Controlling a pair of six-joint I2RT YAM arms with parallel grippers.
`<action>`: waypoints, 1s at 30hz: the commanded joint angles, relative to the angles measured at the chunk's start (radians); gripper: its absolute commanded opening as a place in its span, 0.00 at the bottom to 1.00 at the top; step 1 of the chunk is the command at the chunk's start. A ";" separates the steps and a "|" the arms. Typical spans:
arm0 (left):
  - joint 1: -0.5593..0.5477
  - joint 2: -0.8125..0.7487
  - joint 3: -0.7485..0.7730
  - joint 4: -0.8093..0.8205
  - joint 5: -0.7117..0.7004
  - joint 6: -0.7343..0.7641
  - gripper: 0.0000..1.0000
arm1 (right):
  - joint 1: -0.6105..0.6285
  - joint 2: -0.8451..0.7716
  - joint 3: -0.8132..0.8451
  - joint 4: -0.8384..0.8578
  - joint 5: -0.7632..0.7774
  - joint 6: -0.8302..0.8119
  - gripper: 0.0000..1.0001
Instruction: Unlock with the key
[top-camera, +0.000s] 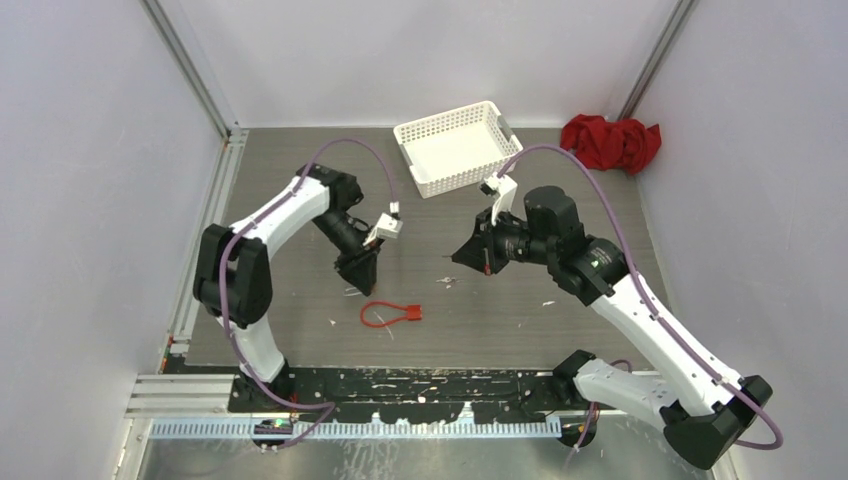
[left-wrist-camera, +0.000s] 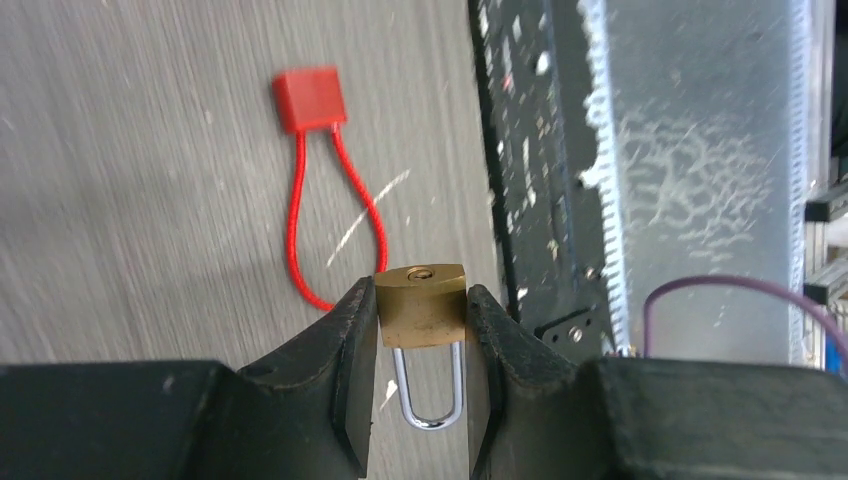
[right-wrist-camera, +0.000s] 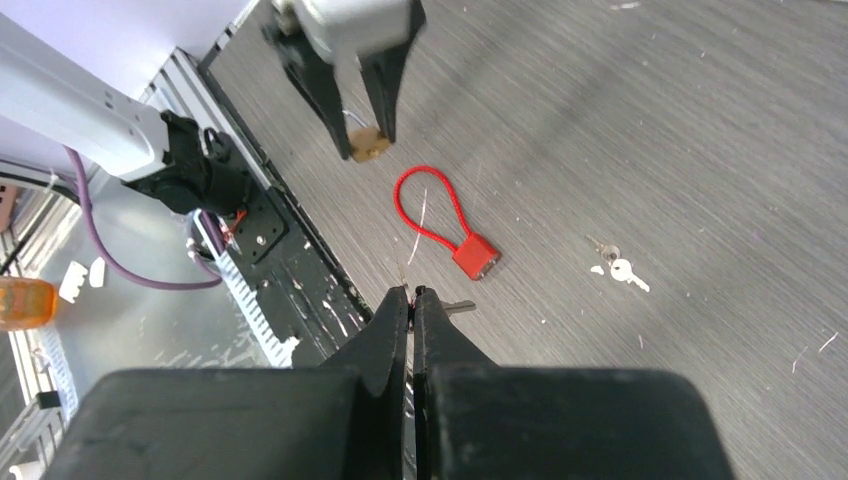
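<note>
1. Brass padlock (left-wrist-camera: 421, 305): clamped by its body in the left gripper (left-wrist-camera: 422, 295), above the worktop (top-camera: 560, 300) left of centre. The keyhole face points outward and the shackle points toward the wrist.
2. Right gripper (right-wrist-camera: 411, 295): jaws pressed together on a thin key (right-wrist-camera: 458, 306), with the blade projecting sideways at the tips.
3. Red cable lock (right-wrist-camera: 475, 257): lies flat toward the near edge, between the two grippers.
4. Loose key (right-wrist-camera: 622, 270): lies near the worktop's centre.
5. White basket (top-camera: 455, 145): at the far edge. Red cloth (top-camera: 610, 140): in the far right corner.
</note>
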 joint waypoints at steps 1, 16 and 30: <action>-0.025 -0.046 0.138 -0.335 0.241 0.074 0.00 | 0.008 -0.020 -0.054 0.057 -0.023 -0.054 0.01; -0.053 -0.165 0.005 -0.336 0.427 0.060 0.00 | 0.485 0.051 -0.071 0.197 0.400 -0.678 0.01; -0.161 -0.259 0.014 -0.335 0.469 0.172 0.00 | 0.510 -0.025 -0.026 0.177 0.247 -0.967 0.01</action>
